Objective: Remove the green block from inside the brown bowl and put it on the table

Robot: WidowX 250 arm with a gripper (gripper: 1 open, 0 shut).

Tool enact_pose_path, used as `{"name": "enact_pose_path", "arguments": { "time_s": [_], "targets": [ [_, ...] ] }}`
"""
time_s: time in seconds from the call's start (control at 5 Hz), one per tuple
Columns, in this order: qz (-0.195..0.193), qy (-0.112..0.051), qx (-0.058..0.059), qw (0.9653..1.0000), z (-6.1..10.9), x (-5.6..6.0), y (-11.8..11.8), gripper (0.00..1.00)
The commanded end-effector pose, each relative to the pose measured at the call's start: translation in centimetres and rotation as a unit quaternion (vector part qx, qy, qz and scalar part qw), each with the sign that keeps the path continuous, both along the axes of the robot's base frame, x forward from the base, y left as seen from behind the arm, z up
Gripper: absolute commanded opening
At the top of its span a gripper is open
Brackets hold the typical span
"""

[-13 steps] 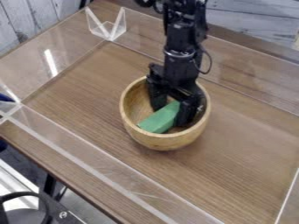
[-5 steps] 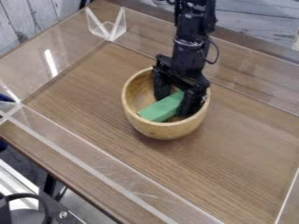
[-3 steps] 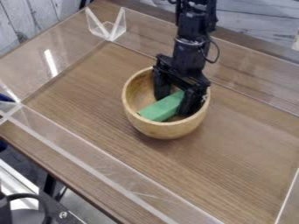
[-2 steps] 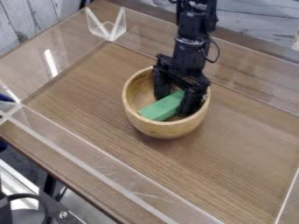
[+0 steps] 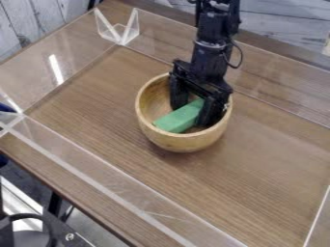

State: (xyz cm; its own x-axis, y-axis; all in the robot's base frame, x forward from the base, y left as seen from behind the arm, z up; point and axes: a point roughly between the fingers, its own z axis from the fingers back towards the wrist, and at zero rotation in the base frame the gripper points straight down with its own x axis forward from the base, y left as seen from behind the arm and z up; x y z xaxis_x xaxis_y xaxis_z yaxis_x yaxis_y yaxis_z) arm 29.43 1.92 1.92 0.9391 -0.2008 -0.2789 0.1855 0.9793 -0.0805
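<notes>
A round light-brown wooden bowl (image 5: 152, 135) stands near the middle of the table (image 5: 91, 106). Inside it the green block (image 5: 178, 120) lies tilted, its upper end leaning toward the bowl's far right side. My black gripper (image 5: 199, 99) reaches down into the bowl from above, its jaws open and straddling the block's upper end. One finger (image 5: 176, 96) stands to the block's left, the other to its right near the rim. The block's upper end is partly hidden behind the fingers.
Low clear acrylic walls edge the table, with one along the front left (image 5: 77, 169) and a clear bracket at the back (image 5: 119, 29). Bare wood-grain surface lies on the left and front of the bowl.
Compared with the earliest frame, bowl, block and gripper sit slightly farther back and right. Over the last second nothing has visibly moved.
</notes>
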Motion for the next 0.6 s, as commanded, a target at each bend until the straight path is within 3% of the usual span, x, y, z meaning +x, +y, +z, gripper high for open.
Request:
{"name": "enact_pose_path", "arguments": {
  "time_s": [0.0, 0.4],
  "targets": [
    [-0.013, 0.017, -0.013, 0.9997, -1.16, -0.2, 0.49, 1.0],
    [-0.017, 0.026, -0.019, 0.9993, -1.21, -0.19, 0.51, 1.0]
  ]
}}
